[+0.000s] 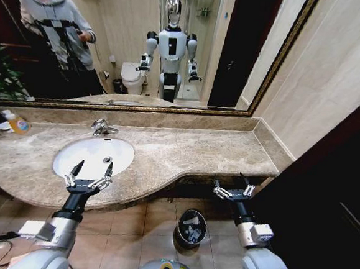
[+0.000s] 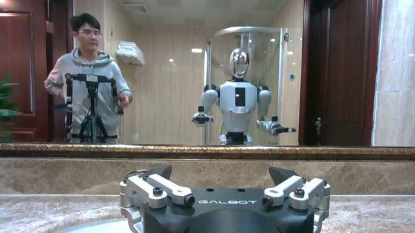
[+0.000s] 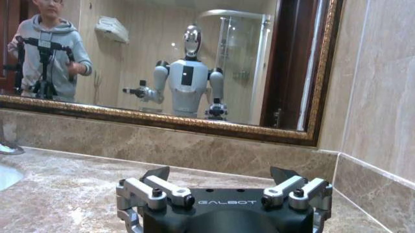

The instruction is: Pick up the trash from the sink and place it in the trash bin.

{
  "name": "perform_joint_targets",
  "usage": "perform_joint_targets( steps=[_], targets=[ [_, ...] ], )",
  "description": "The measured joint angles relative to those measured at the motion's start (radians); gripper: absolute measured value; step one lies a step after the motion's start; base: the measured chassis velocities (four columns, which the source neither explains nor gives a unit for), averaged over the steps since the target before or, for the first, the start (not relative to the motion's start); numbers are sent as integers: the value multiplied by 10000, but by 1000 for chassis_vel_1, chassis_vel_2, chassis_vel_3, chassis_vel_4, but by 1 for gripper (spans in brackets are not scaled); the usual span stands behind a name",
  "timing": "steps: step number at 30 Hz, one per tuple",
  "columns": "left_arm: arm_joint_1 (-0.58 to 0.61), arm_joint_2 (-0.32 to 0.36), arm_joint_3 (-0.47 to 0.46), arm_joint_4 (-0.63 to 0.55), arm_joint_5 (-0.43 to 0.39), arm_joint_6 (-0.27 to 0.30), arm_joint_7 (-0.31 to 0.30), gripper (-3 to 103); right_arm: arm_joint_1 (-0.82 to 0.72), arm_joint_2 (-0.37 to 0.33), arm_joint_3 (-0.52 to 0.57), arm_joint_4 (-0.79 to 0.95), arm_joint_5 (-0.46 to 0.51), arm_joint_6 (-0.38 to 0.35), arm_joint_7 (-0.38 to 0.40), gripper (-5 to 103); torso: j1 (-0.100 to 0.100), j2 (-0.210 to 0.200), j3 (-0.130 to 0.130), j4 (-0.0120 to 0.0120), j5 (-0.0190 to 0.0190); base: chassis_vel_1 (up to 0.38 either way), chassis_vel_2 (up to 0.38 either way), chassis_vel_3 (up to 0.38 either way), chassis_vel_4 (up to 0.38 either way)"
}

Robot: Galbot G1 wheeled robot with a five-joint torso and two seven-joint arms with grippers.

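Note:
The white oval sink (image 1: 91, 152) is set in the brown marble counter, and I make out nothing in its bowl but the chrome drain (image 1: 107, 160). My left gripper (image 1: 88, 176) hangs open over the sink's near rim (image 2: 91, 226), its fingers (image 2: 170, 187) spread wide with nothing between them. My right gripper (image 1: 233, 188) is open and empty at the counter's front edge on the right; the right wrist view shows its fingers (image 3: 293, 188) apart. The round black trash bin (image 1: 191, 227) stands on the floor between the arms, with white trash (image 1: 193, 233) lying inside it.
A chrome faucet (image 1: 102, 127) stands behind the sink. A bottle of orange liquid (image 1: 18, 124) sits at the counter's far left. A large mirror (image 1: 143, 44) runs along the back wall, and a tiled side wall (image 3: 382, 121) closes the right end.

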Motion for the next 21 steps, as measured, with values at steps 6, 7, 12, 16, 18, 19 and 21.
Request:
perform_joint_targets(
  steps=[6, 7, 12, 16, 18, 19, 21],
  targets=[
    [0, 0, 0, 0, 0, 0, 0, 100, 3, 3, 0, -2, 4, -1, 2, 100, 0, 0, 0, 0, 0, 0, 0, 0, 0],
    [0, 0, 0, 0, 0, 0, 0, 100, 4, 3, 0, -2, 6, -1, 3, 100, 0, 0, 0, 0, 0, 0, 0, 0, 0],
    [0, 0, 0, 0, 0, 0, 0, 100, 6, 5, 2, -5, 13, -1, 7, 100, 0, 0, 0, 0, 0, 0, 0, 0, 0],
    [0, 0, 0, 0, 0, 0, 0, 100, 6, 6, 5, -8, 16, -1, 8, 100, 0, 0, 0, 0, 0, 0, 0, 0, 0],
    [0, 0, 0, 0, 0, 0, 0, 100, 7, 6, 6, -9, 17, -1, 10, 100, 0, 0, 0, 0, 0, 0, 0, 0, 0],
    [0, 0, 0, 0, 0, 0, 0, 100, 7, 6, 6, -9, 17, -1, 10, 100, 0, 0, 0, 0, 0, 0, 0, 0, 0],
    [0, 0, 0, 0, 0, 0, 0, 100, 8, 6, 6, -11, 19, -1, 13, 100, 0, 0, 0, 0, 0, 0, 0, 0, 0]
  ],
)
